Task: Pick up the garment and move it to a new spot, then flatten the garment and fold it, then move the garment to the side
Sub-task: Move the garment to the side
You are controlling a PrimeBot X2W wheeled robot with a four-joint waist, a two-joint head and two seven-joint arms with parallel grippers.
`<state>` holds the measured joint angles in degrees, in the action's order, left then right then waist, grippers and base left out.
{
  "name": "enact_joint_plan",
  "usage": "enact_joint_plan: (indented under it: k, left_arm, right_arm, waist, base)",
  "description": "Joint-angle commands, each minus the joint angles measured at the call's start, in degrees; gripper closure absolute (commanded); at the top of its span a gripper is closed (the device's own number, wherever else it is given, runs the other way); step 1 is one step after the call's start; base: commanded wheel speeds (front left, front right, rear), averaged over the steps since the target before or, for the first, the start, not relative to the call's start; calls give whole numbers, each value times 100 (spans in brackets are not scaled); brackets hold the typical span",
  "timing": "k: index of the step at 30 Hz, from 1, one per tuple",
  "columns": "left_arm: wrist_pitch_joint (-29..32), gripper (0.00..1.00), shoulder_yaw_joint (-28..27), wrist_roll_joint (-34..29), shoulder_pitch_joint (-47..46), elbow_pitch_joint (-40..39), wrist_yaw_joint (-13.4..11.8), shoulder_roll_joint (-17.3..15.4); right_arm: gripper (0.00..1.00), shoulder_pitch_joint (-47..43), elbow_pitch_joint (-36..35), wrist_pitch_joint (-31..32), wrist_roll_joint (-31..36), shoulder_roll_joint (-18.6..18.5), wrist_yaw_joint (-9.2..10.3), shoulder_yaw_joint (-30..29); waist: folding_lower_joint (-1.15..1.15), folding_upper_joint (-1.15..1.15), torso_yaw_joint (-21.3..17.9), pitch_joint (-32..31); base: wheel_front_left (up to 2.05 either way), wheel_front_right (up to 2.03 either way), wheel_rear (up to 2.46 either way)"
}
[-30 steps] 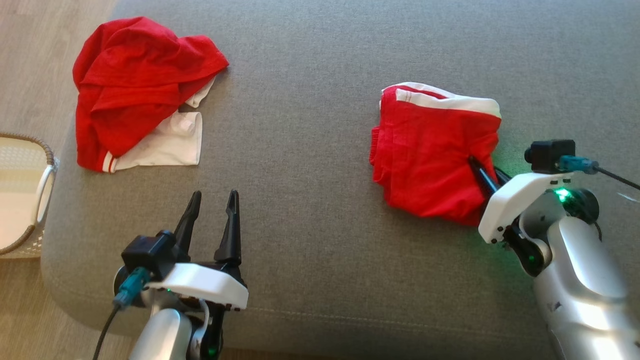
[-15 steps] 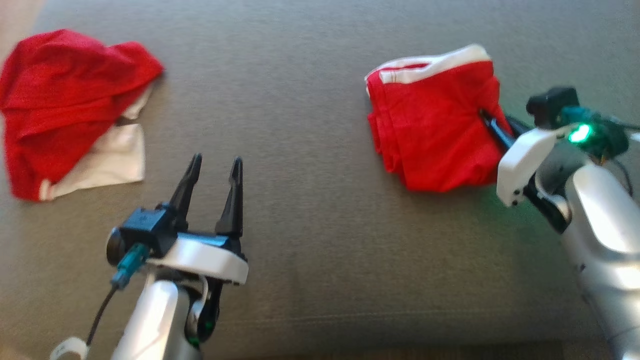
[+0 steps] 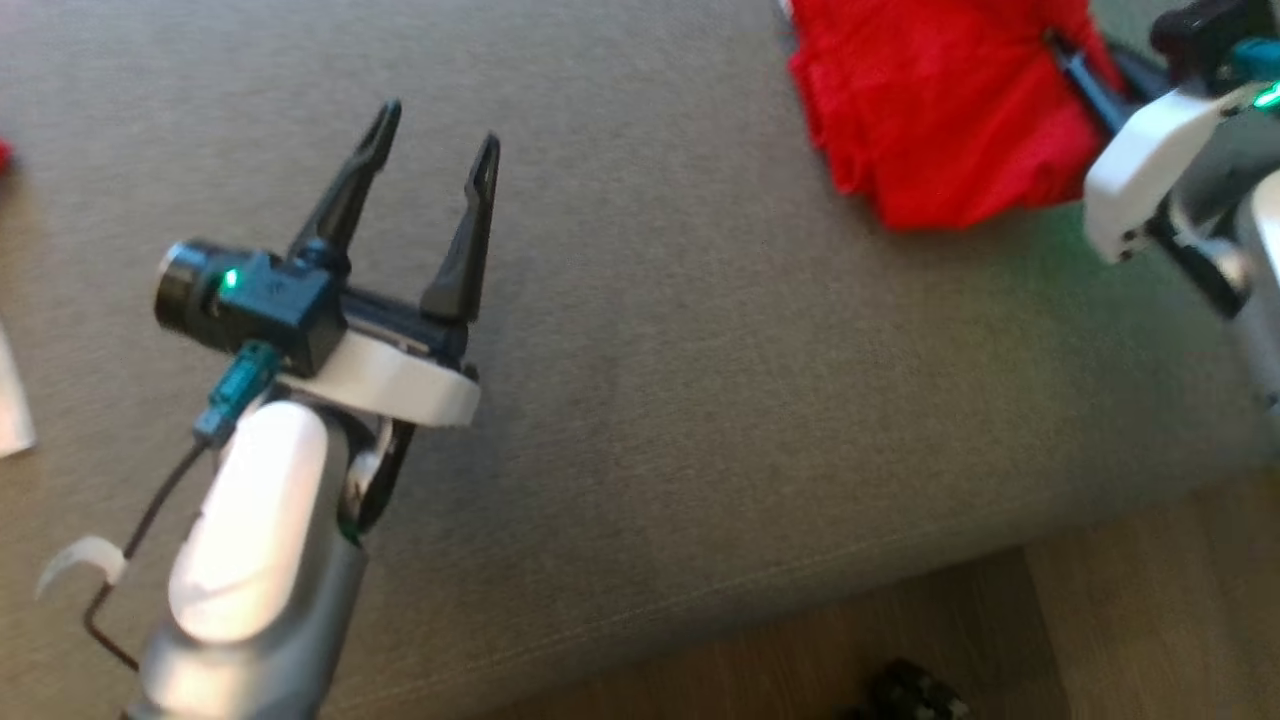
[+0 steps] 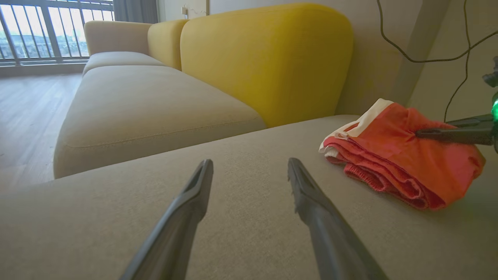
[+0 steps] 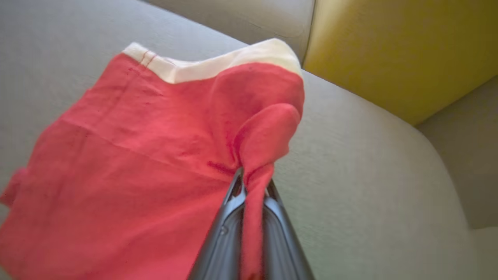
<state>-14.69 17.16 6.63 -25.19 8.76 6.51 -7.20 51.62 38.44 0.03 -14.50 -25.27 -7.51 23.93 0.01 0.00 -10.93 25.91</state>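
While the left gripper [image 3: 440, 125] hangs wide, the right gripper [image 5: 253, 181] pinches the right edge of the garment [image 3: 940, 110], far right on the sofa [image 3: 700, 350]; soft, light cloth, likely to droop.

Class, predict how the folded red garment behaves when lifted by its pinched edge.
Probably floppy: the red garment bunches where the right gripper pinches it. Loosely stacked, it will likely fall open. Thin cloth, so probably light.

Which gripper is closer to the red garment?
Right. The right gripper is shut on the red garment; the left gripper is open above the sofa cushion, clear to its left.
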Motion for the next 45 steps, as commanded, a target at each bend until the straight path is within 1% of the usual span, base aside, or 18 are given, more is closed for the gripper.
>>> enact_joint_plan:
  k: [1, 6, 10, 16, 22, 23, 24, 29, 32, 34, 39, 45]
  left_arm:
    - [-28, 0, -120, -52, -243, -221, 15, -154]
    - [82, 0, -183, -35, -630, -436, 24, -306]
    - [241, 0, -216, -33, -760, -686, 24, -427]
    - [377, 0, -237, 4, -727, -932, 6, -508]
    - [462, 0, -248, 58, -563, -1065, -43, -563]
    - [467, 0, -249, 70, -542, -1079, -51, -566]
    - [469, 0, -253, 84, -523, -1090, -60, -567]
    - [418, 0, -273, 161, -434, -1052, -108, -553]
    - [320, 0, -273, 219, -365, -942, -143, -499]
    - [232, 0, -266, 268, -296, -829, -171, -431]
    - [53, 0, -288, 414, -37, -525, -259, -225]
    - [-22, 0, -375, 550, 414, -305, -356, -8]
  right_arm:
    - [100, 203, -116, -159, 248, -286, 2, 80]
    - [100, 467, 101, -429, 358, -404, 2, -301]
    - [100, 503, 234, -517, 425, -386, 2, -610]
    - [100, 504, 367, -608, 589, -374, 2, -1047]
    - [100, 492, 477, -648, 722, -213, 2, -1498]
    - [15, 492, 488, -663, 755, -189, 2, -1577]
    - [0, 487, 502, -675, 749, -149, 2, -1664]
    - [0, 515, 432, -787, 904, -104, 2, -2057]
    - [0, 510, 286, -859, 1144, -68, 2, -2283]
    - [0, 470, 138, -896, 1275, 28, 2, -2375]
    - [0, 253, -363, -887, 1399, 390, 2, -2312]
    - [0, -305, -1045, -811, 1231, 821, 2, -2051]
  waist:
    - [-1, 0, -352, 366]
    - [-1, 0, -562, 599]
    - [-1, 0, -677, 737]
    - [-1, 0, -742, 826]
    - [-1, 0, -753, 888]
    - [-1, 0, -742, 893]
    - [-1, 0, -728, 896]
    - [-1, 0, -608, 821]
    - [-1, 0, -498, 654]
    - [-1, 0, -398, 460]
    - [-1, 0, -95, -167]
    - [-1, 0, 383, -918]
  base:
    - [0, 0, 0]
    - [0, 0, 0]
    - [0, 0, 0]
    - [0, 0, 0]
    - [0, 0, 0]
    - [0, 0, 0]
    - [0, 0, 0]
    - [0, 0, 0]
    - [0, 0, 0]
    - [0, 0, 0]
    - [0, 0, 0]
    - [0, 0, 0]
